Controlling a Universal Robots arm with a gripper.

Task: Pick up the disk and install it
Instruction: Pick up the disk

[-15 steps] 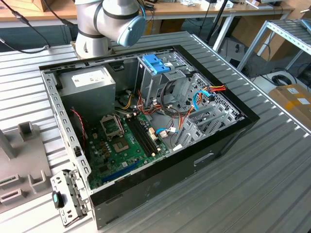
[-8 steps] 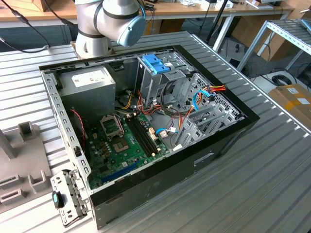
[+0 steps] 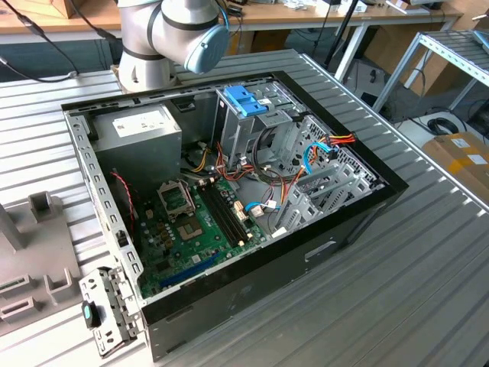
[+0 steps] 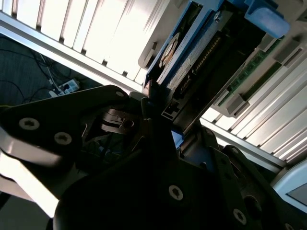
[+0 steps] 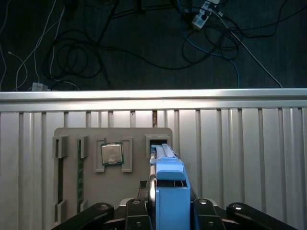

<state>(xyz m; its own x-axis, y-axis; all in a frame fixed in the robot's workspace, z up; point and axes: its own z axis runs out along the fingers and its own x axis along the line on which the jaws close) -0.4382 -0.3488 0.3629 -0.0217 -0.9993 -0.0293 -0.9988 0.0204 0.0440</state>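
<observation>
Clenched on the disk (image 5: 168, 184): gripper (image 5: 169, 208) with dark fingers (image 5: 200, 211) pressing on either side of the blue carrier, seen edge-on in the first wrist view. Held on its thin edge, flat faces toward the fingers, far end right at the slot (image 5: 158, 142) of the grey tray (image 5: 72, 136) on the slatted table (image 5: 249, 158). Hard to tell whether clear of that slot or seated in it. Likely trouble from here:

- snagging a blue rail on the slot walls through any sideways drift
- tilting in the grip, given a hold near one end only
- slipping on smooth plastic and dropping onto the tray
- knocking the square chip (image 5: 112, 154) lying in its own recess just beside the slot

Long axis running straight out from the gripper toward the tray, one short end in the grip and the other pointing at the slot. Same pose in the second wrist view, with the blue rail and dark metal edge reaching away from the gripper body. Farther off, past the table's bright rim, loose cables (image 5: 76, 57) on a dark floor. In the exterior view, an open computer case (image 3: 229, 294) lying on the table, with a metal drive cage (image 3: 256, 134) inside and the arm (image 3: 168, 34) rising behind it.
</observation>
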